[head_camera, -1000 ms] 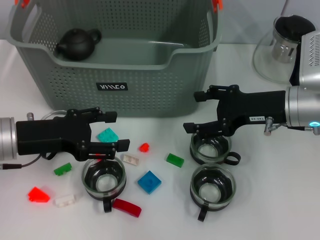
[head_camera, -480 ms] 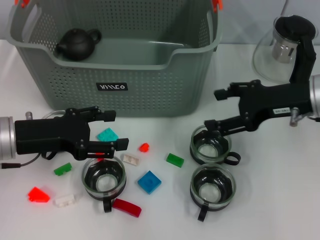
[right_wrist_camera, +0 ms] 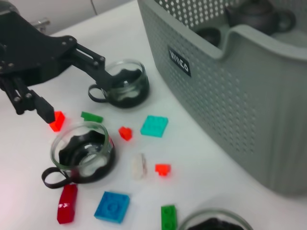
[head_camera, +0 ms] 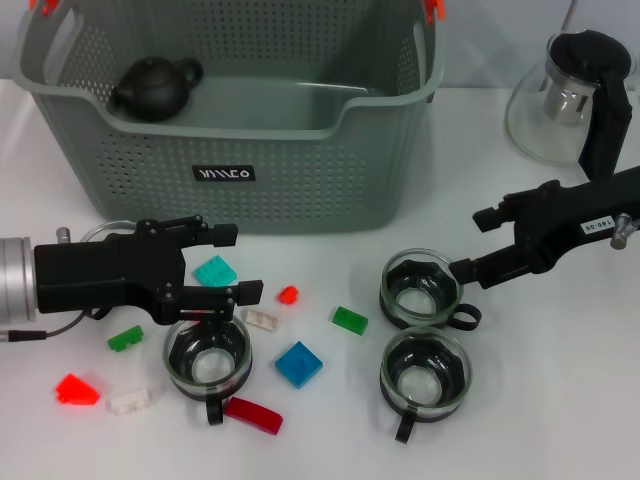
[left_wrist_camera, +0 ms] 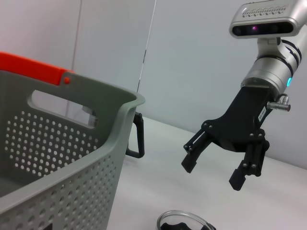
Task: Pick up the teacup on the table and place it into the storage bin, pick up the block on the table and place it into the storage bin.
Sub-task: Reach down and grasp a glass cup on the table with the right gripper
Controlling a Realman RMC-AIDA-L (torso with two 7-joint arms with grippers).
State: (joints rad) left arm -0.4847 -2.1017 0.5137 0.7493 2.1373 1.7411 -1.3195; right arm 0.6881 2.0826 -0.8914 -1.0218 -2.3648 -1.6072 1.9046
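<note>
Head view showing glass teacups (head_camera: 207,358) sitting on the table (head_camera: 560,400) before the storage bin (head_camera: 300,180); left gripper (head_camera: 232,262) hovering wide open, right gripper (head_camera: 478,243) likewise. Likely handling light, slippery, breakable; gripping across the rim.

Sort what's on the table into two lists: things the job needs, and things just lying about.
Job:
storage bin
glass teacups, e.g. one under the left gripper at, two near the right gripper at and
blocks, e.g. blue block, teal block

Lying about:
glass teapot
dark teapot, already in the bin
</note>
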